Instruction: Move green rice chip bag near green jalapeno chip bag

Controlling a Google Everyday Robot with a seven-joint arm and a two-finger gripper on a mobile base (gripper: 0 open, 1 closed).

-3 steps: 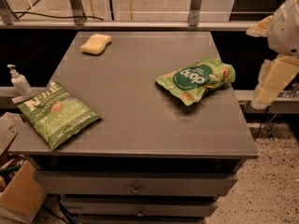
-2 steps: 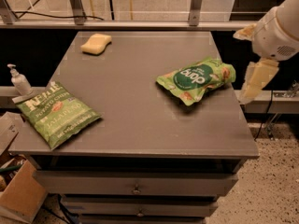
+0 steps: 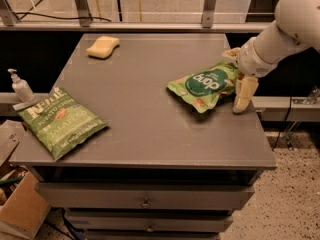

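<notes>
The green rice chip bag [image 3: 205, 84] is puffy and light green with a dark round logo. It lies on the right side of the grey table [image 3: 150, 129]. The green jalapeno chip bag [image 3: 61, 121] lies flat at the table's front left corner. My gripper [image 3: 238, 75] is at the rice bag's right end, low over the table. It is open, with one cream finger [image 3: 245, 94] on the near side of the bag's end and the other [image 3: 231, 53] on the far side. The white arm [image 3: 285, 29] reaches in from the upper right.
A yellow sponge [image 3: 103, 47] lies at the table's back left. A pump bottle [image 3: 20, 86] stands on a ledge left of the table. Drawers [image 3: 145, 199] sit under the tabletop. A cardboard box [image 3: 20, 209] is on the floor at lower left.
My gripper has moved left and down from beyond the table's right edge to the rice bag's right end. The bags and the sponge have not moved.
</notes>
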